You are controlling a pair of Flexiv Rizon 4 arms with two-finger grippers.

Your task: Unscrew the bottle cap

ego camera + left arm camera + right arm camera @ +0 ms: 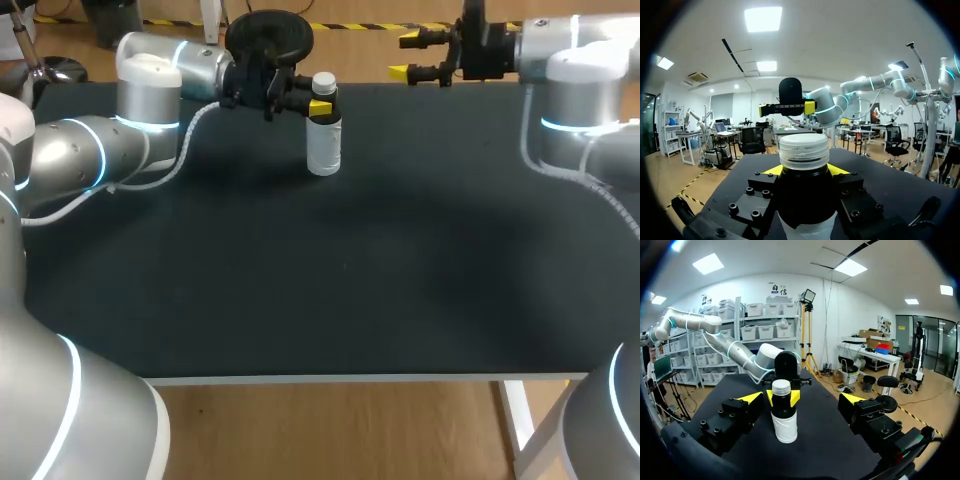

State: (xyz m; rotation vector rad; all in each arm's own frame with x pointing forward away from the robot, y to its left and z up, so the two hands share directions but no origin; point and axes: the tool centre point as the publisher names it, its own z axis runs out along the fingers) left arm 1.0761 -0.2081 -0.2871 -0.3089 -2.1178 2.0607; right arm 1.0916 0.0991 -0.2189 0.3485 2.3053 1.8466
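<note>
Yellow fingertips: what do they hold?

Reply: My left gripper is closed on the bottle, one tip on each side of the dark shoulder just under the cap; this grip leaves the cap free and, I judge, stops the body from turning.

Orientation and position?

Reply: Long axis vertical, cap up, base on the table at its far middle; my right gripper hangs well apart at the far right, fingers spread wide and empty, facing the bottle; presumably placed to take the cap.
</note>
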